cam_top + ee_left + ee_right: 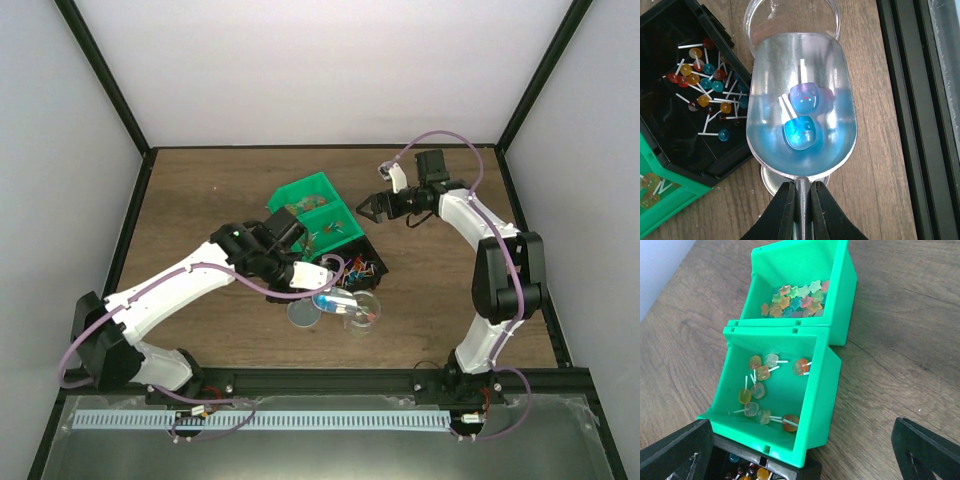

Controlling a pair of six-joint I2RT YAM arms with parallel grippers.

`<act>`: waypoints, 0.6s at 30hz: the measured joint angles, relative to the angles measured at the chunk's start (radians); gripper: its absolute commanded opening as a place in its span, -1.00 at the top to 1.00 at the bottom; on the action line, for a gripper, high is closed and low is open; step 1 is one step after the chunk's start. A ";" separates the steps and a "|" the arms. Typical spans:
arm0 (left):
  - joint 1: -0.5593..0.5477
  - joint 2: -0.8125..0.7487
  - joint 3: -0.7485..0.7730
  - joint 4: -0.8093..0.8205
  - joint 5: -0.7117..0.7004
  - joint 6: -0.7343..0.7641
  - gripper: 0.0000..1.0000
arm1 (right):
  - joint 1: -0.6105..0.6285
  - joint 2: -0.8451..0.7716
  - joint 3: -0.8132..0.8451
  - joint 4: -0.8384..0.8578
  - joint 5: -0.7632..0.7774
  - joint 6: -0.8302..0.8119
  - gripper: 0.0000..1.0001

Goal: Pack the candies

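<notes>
No readable text, labels, brands or numbers, none on candies (801,132), scoop (790,65), green bins (826,385)

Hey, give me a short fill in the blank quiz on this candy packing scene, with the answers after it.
The left claw is shut on the handle of a metal ____.
That tool carries ____ blue candies.
The star-shaped sweets lie in a bin coloured ____.
The right claw stands ____.
Missing words: scoop; two; green; open.
</notes>
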 measured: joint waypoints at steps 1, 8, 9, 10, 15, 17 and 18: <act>-0.008 0.006 0.005 -0.006 -0.011 -0.005 0.92 | 0.000 -0.001 -0.002 0.001 -0.002 0.000 -1.00; -0.050 0.061 0.068 -0.041 -0.075 -0.034 0.92 | 0.000 -0.002 -0.003 0.001 -0.018 0.000 -1.00; -0.053 0.069 0.076 -0.044 -0.083 -0.037 0.92 | 0.000 -0.002 -0.003 0.002 -0.021 0.000 -1.00; -0.056 0.074 0.081 -0.048 -0.089 -0.040 0.92 | 0.000 -0.002 -0.003 0.002 -0.024 0.000 -1.00; -0.081 0.090 0.109 -0.072 -0.122 -0.045 0.92 | 0.000 -0.002 -0.003 0.001 -0.033 0.000 -1.00; -0.090 0.096 0.121 -0.086 -0.134 -0.050 0.92 | 0.000 -0.002 -0.003 0.001 -0.034 0.000 -0.99; -0.094 0.102 0.129 -0.093 -0.140 -0.052 0.92 | 0.000 -0.002 -0.003 0.001 -0.035 0.000 -1.00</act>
